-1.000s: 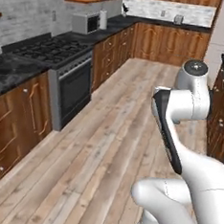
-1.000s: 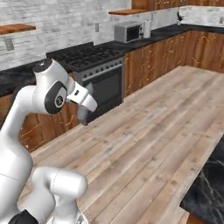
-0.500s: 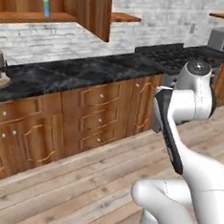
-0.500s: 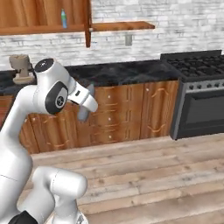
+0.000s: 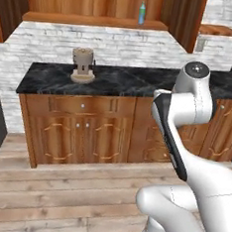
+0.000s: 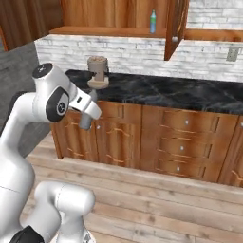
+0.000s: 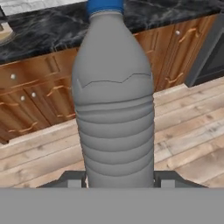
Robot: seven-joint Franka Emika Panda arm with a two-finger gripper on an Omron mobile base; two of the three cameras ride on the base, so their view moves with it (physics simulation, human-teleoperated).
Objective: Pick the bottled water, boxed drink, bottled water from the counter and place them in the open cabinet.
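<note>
- Counter (image 5: 126, 81) of black marble with white veins runs across both base views; at its left I see a brown cylindrical appliance on a round base (image 5: 83, 65).
- Above it, the warm brown wooden cabinet (image 5: 93, 1) stands open, and a translucent blue plastic bottle with a green cap (image 5: 142, 14) stands upright on its shelf board (image 5: 96, 21), towards the right end.
- My white arm rises right of centre in the left base view.
- In the hand view, my gripper (image 7: 118, 178) is clamped on a greyish plastic bottle with a blue cap (image 7: 114, 100), one dark finger (image 7: 73, 180) against each side of its base, held out over the wooden floor (image 7: 188, 127) in front of the drawer fronts.
</note>
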